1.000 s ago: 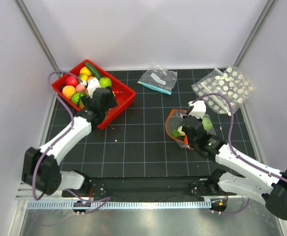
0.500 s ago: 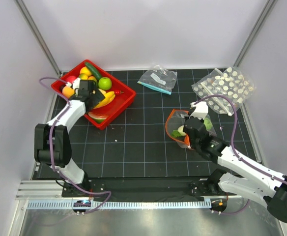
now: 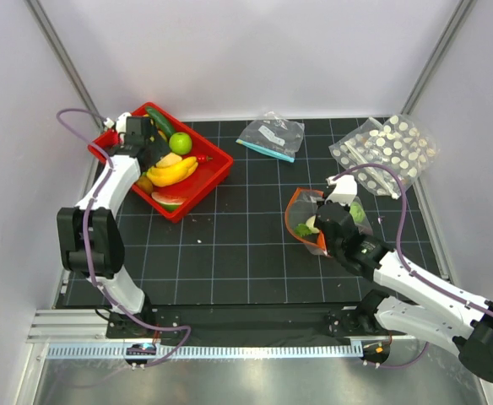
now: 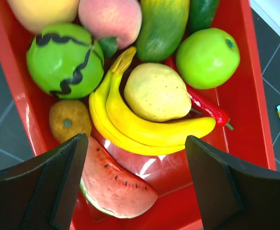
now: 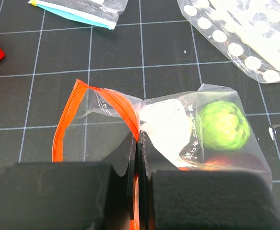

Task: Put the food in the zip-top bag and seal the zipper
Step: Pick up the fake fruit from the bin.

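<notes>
The food lies in a red tray [image 3: 208,173]: bananas [image 4: 145,129], a yellow pear-like piece [image 4: 157,92], a green apple [image 4: 207,57], a watermelon slice [image 4: 113,184], a striped green melon [image 4: 63,60] and others. My left gripper [image 4: 135,187] is open and empty above the tray; in the top view it hovers over the tray's far left [image 3: 141,135]. The clear zip-top bag [image 5: 178,129] lies at mid-right with its mouth open. It holds a green piece [image 5: 221,125] and a white piece [image 5: 166,132]. My right gripper [image 5: 140,143] is shut on the orange-red zipper [image 5: 125,108].
A clear bag with a teal strip [image 3: 270,135] lies at the back centre. A white-dotted bag [image 3: 386,152] lies at the back right. White walls stand on three sides.
My left arm has swung back and to the left over the red tray, uncovering the bananas and watermelon slice. The right gripper has stayed shut on the bag's mouth.
</notes>
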{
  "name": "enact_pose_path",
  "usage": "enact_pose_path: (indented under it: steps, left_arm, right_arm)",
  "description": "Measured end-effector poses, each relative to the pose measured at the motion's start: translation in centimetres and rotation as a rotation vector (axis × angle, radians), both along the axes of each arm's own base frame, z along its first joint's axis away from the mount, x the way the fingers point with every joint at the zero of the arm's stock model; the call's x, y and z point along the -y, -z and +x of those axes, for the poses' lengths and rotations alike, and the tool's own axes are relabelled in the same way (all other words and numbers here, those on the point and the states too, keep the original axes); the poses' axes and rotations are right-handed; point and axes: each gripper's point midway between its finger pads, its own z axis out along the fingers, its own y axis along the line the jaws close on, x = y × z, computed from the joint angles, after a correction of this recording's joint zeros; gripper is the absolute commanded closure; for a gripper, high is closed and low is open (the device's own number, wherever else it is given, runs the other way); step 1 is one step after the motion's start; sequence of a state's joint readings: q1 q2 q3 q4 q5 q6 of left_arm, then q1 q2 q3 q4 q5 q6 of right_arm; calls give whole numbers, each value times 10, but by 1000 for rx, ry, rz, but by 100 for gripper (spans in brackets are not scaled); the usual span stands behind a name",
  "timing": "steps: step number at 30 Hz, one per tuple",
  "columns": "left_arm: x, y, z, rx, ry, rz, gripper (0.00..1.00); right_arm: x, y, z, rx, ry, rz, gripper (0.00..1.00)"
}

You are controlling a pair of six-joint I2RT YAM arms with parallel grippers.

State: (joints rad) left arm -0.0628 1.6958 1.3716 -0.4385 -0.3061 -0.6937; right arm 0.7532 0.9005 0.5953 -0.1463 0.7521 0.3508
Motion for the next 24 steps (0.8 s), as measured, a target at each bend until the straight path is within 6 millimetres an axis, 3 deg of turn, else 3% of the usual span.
enact_pose_path:
  steps: [3,8,18,24]
  left_arm:
    - [1,-6,4,-8,65,40,19]
    - [-4,0,-2,-58,139,129,17]
    - [-7,43,-4,-199,304,239,17]
    - [-10,53,-6,-244,351,267,15]
  right_arm:
    - [0,0,0,2,0,3,99]
    - [-2,0,0,0,-7,8,99]
    - [-7,-3,-2,8,-30,47,99]
    - [-11,-4,-2,9,-46,61,98]
